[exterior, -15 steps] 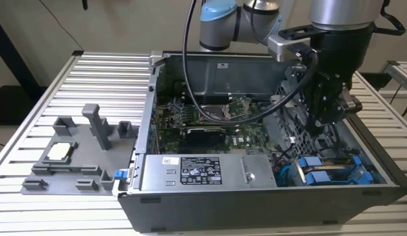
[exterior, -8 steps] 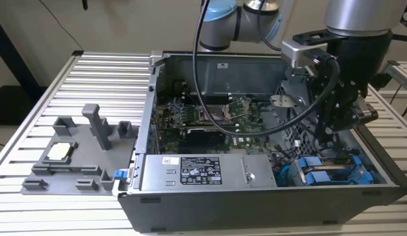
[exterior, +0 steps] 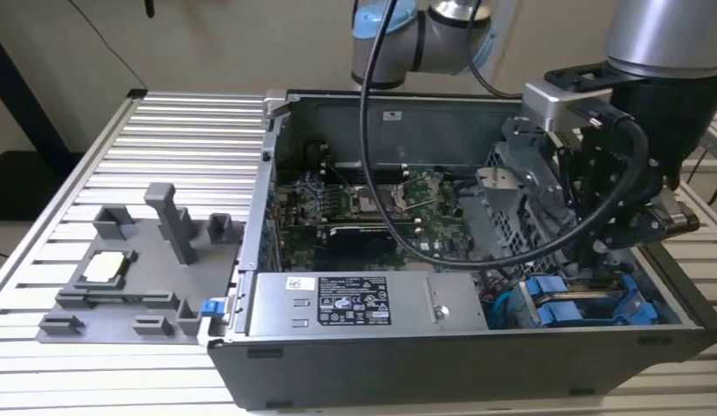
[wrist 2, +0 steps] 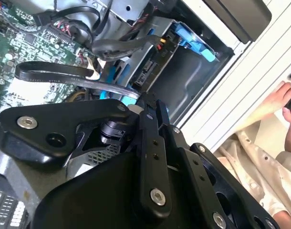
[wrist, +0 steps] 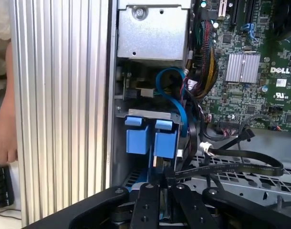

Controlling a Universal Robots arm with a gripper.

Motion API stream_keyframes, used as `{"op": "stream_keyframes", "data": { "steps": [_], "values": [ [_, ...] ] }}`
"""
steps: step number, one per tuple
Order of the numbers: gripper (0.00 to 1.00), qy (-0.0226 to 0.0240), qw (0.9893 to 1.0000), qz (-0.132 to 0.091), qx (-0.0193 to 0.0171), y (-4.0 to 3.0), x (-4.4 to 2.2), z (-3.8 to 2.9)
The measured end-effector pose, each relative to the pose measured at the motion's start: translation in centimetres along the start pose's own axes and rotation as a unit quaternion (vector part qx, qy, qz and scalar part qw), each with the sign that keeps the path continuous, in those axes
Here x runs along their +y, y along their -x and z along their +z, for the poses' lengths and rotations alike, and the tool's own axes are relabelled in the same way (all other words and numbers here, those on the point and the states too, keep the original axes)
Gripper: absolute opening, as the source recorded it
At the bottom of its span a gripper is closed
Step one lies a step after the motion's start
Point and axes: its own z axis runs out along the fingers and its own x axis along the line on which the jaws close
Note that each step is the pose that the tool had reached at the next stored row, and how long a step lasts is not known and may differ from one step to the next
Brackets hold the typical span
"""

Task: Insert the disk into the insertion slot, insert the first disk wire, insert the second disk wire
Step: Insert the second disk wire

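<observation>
The gripper (wrist: 165,177) hangs inside the open computer case (exterior: 451,364), in its corner at the exterior view's right. In the first wrist view its fingers (wrist: 170,180) stand nearly together, pinched on a flat black cable (wrist: 231,167) that loops away over the perforated grey cage (wrist: 260,183). The second wrist view shows the same fingertips (wrist 2: 148,102) at the end of that cable (wrist 2: 59,71), so the gripper (wrist 2: 148,104) is narrow and holds the cable.

Just past the fingertips sit two blue tabs (wrist: 150,138) of the disk's carrier (exterior: 578,308), seated in the slot (wrist: 145,114) of the cage. The disk (wrist 2: 150,71) lies inside that bay, mostly hidden. A blue wire (wrist: 176,100) and a bundle of coloured wires (wrist: 202,62) crowd the space beside the tabs, with the motherboard (exterior: 370,199) beyond.

The power supply (exterior: 358,303) fills the case's near wall. On the slatted table (exterior: 161,156) a grey fixture (exterior: 139,260) stands apart. A person's hand (wrist 2: 279,95) rests beyond the table.
</observation>
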Motion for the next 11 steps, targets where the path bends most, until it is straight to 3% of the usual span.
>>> {"op": "stream_keyframes", "data": {
  "steps": [7, 11],
  "values": [
    [0.16, 0.0120, 0.9999, -0.002, -0.0010, -1.74, -0.88, 0.44],
    [0.16, 0.0136, 0.9999, -0.003, -0.0011, -2.11, -0.97, 0.52]
  ]
}}
